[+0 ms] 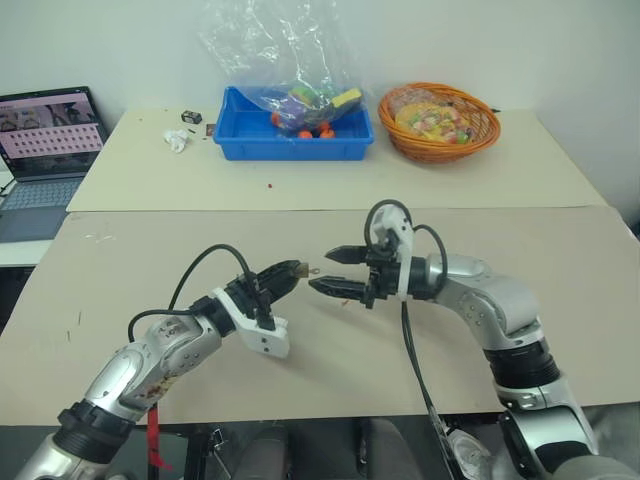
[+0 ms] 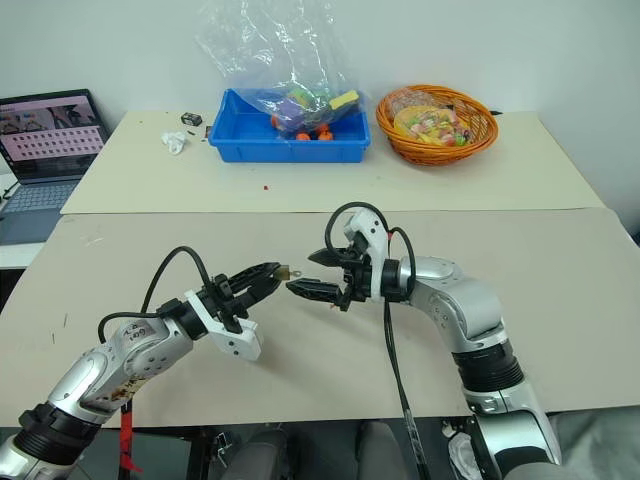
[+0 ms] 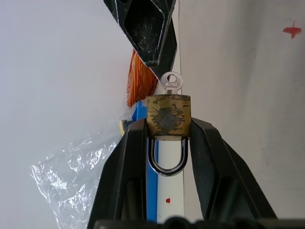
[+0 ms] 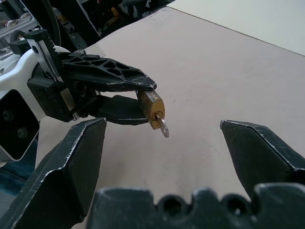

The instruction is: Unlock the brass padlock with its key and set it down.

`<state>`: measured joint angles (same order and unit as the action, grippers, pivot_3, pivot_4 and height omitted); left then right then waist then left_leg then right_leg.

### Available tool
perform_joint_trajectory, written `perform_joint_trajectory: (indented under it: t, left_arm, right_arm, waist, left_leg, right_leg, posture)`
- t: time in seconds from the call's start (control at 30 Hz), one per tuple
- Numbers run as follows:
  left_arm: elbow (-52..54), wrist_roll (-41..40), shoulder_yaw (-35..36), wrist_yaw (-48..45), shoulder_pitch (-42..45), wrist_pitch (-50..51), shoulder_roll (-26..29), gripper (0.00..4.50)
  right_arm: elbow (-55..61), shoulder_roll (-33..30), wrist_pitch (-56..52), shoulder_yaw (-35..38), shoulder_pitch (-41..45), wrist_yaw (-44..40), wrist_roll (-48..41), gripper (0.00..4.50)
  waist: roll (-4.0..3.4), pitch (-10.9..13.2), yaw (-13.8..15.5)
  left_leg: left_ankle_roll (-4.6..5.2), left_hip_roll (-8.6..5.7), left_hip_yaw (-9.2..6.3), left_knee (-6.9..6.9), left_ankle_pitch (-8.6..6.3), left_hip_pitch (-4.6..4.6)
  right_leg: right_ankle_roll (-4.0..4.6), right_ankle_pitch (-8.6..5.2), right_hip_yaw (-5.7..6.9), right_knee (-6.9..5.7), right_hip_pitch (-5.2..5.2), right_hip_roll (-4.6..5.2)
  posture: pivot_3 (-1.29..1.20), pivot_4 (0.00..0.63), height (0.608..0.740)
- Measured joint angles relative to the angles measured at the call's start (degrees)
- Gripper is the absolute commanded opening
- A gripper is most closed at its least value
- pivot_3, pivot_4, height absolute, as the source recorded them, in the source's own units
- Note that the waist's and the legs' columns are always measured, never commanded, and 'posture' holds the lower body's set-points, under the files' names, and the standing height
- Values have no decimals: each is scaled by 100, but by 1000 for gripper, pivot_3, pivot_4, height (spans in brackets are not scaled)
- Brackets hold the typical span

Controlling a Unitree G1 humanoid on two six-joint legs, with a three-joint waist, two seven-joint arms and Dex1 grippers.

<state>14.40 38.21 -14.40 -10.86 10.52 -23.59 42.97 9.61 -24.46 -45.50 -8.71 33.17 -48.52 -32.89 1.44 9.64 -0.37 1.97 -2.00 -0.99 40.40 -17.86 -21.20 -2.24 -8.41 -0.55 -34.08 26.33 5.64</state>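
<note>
Two grippers face each other above the near table (image 1: 560,250), close but apart. The left gripper (image 1: 291,272) is clenched on the brass padlock (image 3: 168,114), its two black fingers (image 3: 125,157) pressing the lock's brass sides, with the silver shackle (image 3: 166,161) lying back between them toward the wrist. A small silver key (image 3: 171,82) sticks out of the lock's outer end, pointing toward the other arm. In the head views the padlock sits at the tips of that gripper, held in the air over the table just below the centre of the scene.

At about three o'clock from the padlock, the right gripper (image 1: 335,272) is released, its jaws spread wide and grasping nothing; the key lies just off their tips without touching them.

On the far table, a blue bin (image 1: 293,135) with a crumpled clear plastic bag (image 1: 270,50) stands at twelve o'clock, an orange wicker basket (image 1: 440,122) at one o'clock, and a laptop (image 1: 45,150) at ten o'clock.
</note>
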Motion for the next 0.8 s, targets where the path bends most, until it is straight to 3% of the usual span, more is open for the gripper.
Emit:
perform_joint_trajectory:
  t: [0.43,0.57,0.8]
  left_arm:
    - [0,11,136,-120,-152,-2,-175,803]
    - [3,16,204,-146,-170,-2,-203,803]
    - [48,17,212,-217,-209,-3,-245,803]
  right_arm:
    - [-82,29,-4,-88,0,7,24,4500]
    - [-85,48,-5,-111,0,18,23,3565]
    - [-85,57,-15,-113,0,16,20,1070]
  waist:
    - [-1,0,-31]
    - [-1,-1,-33]
    - [-1,-1,-33]
  left_leg:
    - [-1,0,-1,0,0,1]
    - [-1,0,-1,0,0,2]
    - [-1,0,-1,0,1,2]
  right_leg:
    - [0,0,0,-2,0,0]
    - [0,0,0,-3,0,0]
    - [0,0,0,-3,0,0]
  posture:
    - [0,150,728]
    - [0,150,728]
    - [0,150,728]
